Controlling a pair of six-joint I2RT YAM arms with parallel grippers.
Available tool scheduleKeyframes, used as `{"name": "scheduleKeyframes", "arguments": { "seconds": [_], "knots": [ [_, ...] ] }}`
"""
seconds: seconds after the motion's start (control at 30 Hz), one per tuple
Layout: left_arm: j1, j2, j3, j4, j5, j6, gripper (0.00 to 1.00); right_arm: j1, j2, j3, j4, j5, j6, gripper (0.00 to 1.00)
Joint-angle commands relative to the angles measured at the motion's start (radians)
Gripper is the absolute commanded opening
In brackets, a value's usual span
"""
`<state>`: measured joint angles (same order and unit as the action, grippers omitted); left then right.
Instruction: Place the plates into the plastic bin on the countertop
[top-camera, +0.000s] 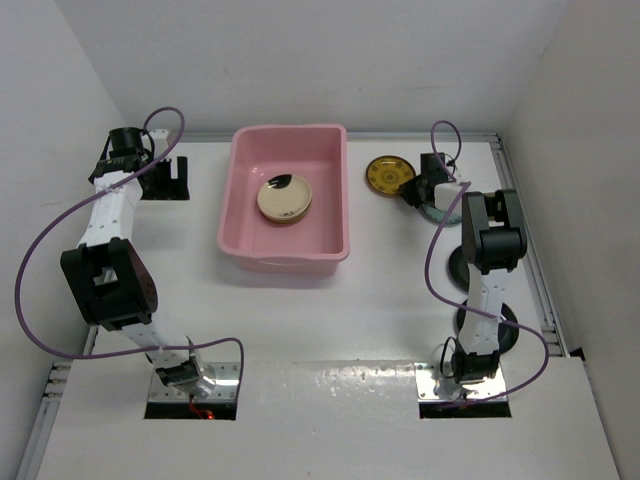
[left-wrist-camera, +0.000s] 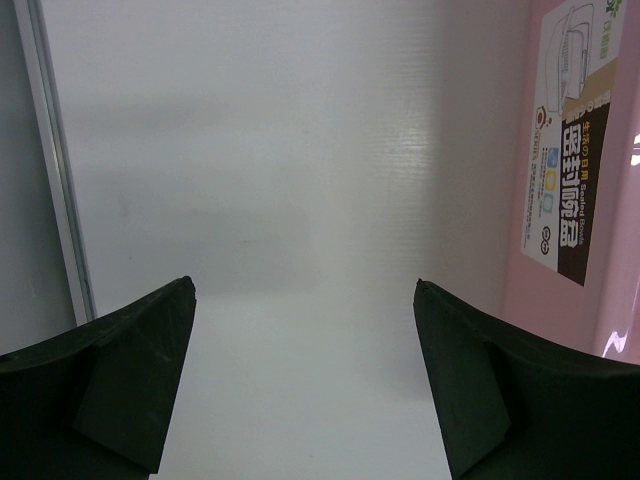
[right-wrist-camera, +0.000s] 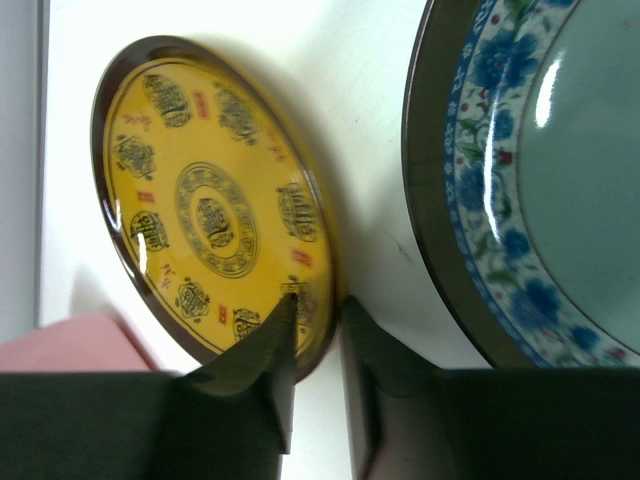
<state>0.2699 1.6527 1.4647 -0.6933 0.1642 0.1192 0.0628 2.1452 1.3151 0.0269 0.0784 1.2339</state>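
Note:
The pink plastic bin (top-camera: 232, 190) stands on the white countertop (top-camera: 300, 320) with a cream, black-patched plate (top-camera: 285, 198) lying inside on another one. An amber-gold patterned plate (top-camera: 388, 174) (right-wrist-camera: 210, 210) lies right of the bin. My right gripper (top-camera: 412, 190) (right-wrist-camera: 318, 305) has its jaws pinched over that plate's near rim, one finger on its face and one outside the edge. Beside it lies a blue-teal patterned plate (right-wrist-camera: 540, 180) (top-camera: 432, 212). My left gripper (top-camera: 165, 180) (left-wrist-camera: 305, 285) hangs wide open over bare countertop, left of the bin wall (left-wrist-camera: 610, 200), holding nothing.
Two dark round shapes (top-camera: 488, 328) lie on the right side, partly hidden under my right arm. A metal edge rail (left-wrist-camera: 60, 200) runs along the left side. A corner of the bin (right-wrist-camera: 70, 340) shows near the amber plate. White walls enclose the surface.

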Motion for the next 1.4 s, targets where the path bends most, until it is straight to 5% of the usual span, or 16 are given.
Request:
{"name": "scheduleKeyframes", "arguments": {
  "seconds": [0.0, 0.03, 0.07, 0.23, 0.43, 0.63, 0.73, 0.83, 1.0, 1.27, 1.33, 1.37],
  "knots": [
    [0.012, -0.036, 0.016, 0.02, -0.002, -0.001, 0.92, 0.0, 0.05, 0.029, -0.009, 0.018, 0.039, 0.22],
    [0.012, -0.036, 0.016, 0.02, -0.002, -0.001, 0.92, -0.006, 0.044, 0.018, 0.022, 0.017, 0.039, 0.05],
    [0.012, -0.036, 0.016, 0.02, -0.002, -0.001, 0.92, -0.001, 0.039, 0.01, 0.027, 0.018, 0.038, 0.0],
    [0.012, -0.036, 0.006, 0.02, -0.011, -0.001, 0.92, 0.006, -0.062, 0.012, 0.071, 0.064, -0.08, 0.0],
    [0.012, -0.054, -0.003, 0.02, -0.011, 0.01, 0.92, 0.045, -0.369, -0.097, 0.217, 0.2, -0.19, 0.0],
    [0.012, -0.054, -0.003, 0.02, 0.009, 0.01, 0.92, 0.205, -0.587, -0.146, 0.303, 0.279, -0.397, 0.0],
    [0.012, -0.054, -0.003, 0.02, 0.009, 0.01, 0.92, 0.293, -0.547, -0.077, 0.207, 0.221, -0.453, 0.0],
    [0.012, -0.064, -0.003, 0.02, 0.018, 0.01, 0.92, 0.368, -0.408, 0.088, 0.031, 0.043, -0.476, 0.0],
    [0.012, -0.073, -0.003, 0.02, 0.018, 0.01, 0.92, 0.46, -0.137, 0.435, -0.206, -0.037, -0.445, 0.0],
    [0.012, -0.083, -0.023, 0.02, 0.009, 0.019, 0.92, 0.493, 0.042, 0.579, -0.255, -0.105, -0.389, 0.0],
    [0.012, -0.083, -0.023, 0.02, 0.009, 0.019, 0.92, 0.497, 0.061, 0.584, -0.255, -0.1, -0.393, 0.08],
    [0.012, -0.083, -0.023, 0.02, 0.009, 0.019, 0.92, 0.499, 0.062, 0.588, -0.258, -0.101, -0.395, 0.22]
  ]
}}
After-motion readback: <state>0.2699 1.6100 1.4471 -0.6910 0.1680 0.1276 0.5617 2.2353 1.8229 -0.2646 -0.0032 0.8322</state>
